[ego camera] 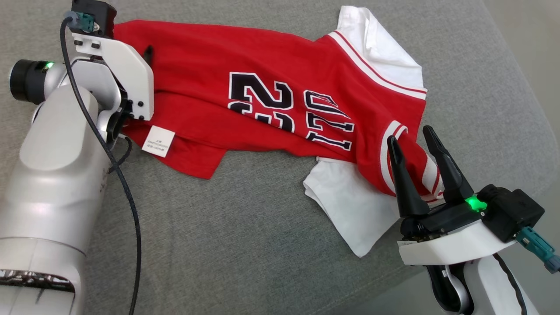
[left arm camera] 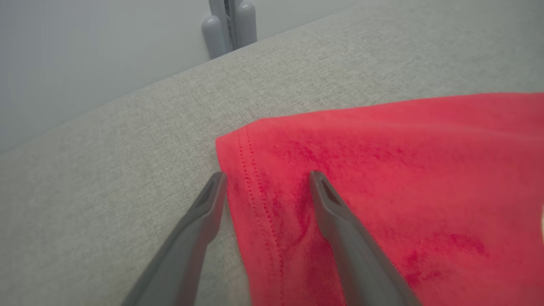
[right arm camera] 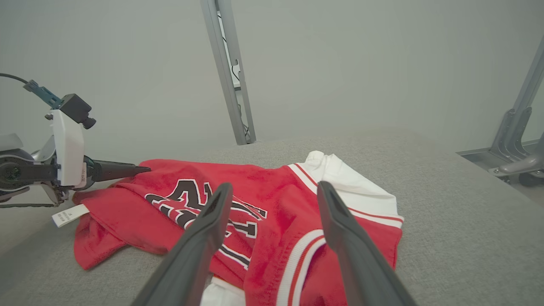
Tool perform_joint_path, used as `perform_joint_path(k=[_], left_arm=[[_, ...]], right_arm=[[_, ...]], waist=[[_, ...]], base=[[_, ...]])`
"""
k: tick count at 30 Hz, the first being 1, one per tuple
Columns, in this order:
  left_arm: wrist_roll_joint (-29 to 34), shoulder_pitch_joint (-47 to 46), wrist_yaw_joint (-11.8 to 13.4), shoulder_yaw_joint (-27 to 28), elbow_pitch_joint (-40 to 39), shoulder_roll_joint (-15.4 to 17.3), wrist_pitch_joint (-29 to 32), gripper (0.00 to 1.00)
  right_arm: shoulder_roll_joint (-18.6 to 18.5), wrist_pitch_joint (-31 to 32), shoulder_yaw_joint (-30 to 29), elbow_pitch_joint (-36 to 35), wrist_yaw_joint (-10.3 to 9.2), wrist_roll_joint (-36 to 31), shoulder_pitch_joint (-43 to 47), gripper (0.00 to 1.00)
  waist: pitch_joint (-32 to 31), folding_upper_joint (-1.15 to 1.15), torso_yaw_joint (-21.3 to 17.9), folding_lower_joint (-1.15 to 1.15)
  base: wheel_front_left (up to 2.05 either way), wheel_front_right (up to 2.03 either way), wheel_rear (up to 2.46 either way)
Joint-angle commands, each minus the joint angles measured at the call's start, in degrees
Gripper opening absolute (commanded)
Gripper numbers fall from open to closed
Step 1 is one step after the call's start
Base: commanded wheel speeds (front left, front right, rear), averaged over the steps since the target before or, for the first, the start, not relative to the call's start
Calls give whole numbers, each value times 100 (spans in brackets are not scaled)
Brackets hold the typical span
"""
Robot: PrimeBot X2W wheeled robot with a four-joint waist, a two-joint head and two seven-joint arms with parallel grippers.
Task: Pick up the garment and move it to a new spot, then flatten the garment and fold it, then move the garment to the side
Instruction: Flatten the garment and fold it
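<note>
The garment (ego camera: 197, 65) is a red jersey with dark numbers, white sleeves and striped trim, lying spread and wrinkled on the grey cushion (ego camera: 245, 245). My left gripper (ego camera: 148, 54) is at its far left hem corner. In the left wrist view the left gripper (left arm camera: 267, 175) is open, its fingers straddling the stitched hem edge of the garment (left arm camera: 382, 170). My right gripper (ego camera: 407, 134) is open over the striped neck trim at the jersey's near right end. The right wrist view shows the right gripper (right arm camera: 274, 186) hovering above the garment (right arm camera: 119, 221), nothing between its fingers.
A white care label (ego camera: 158, 141) sticks out of the hem near my left wrist. The cushion's edge drops off at the right and lower right. Behind it stand a grey metal post (right arm camera: 229, 85) and frame legs (right arm camera: 518, 127) against a pale wall.
</note>
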Motion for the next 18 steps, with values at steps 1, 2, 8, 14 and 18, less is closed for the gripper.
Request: perform_joint_path(k=[1, 2, 8, 14, 18], left_arm=[[45, -199, 31, -17, 107, 71, 16, 100], [66, -277, 54, -30, 207, 88, 39, 100], [104, -487, -103, -186, 831, 98, 270, 0], [-43, -763, -69, -58, 839, 134, -252, 0], [-155, -978, 99, 130, 846, 254, -810, 0]], right_arm=[[-20, -38, 0, -27, -2, 47, -40, 100], [-20, -39, 12, -38, -2, 58, -39, 100], [-19, -39, 58, -79, -2, 98, -17, 100], [-19, -40, -32, -108, -2, 80, -9, 100], [-20, -39, -38, -106, -2, 20, -42, 100]], waist=[[112, 0, -124, 0], [131, 0, -151, 0], [183, 0, -256, 0], [193, 0, -211, 0], [146, 0, -109, 0]], base=[[0, 0, 0], [0, 0, 0], [0, 0, 0], [0, 0, 0], [0, 0, 0]])
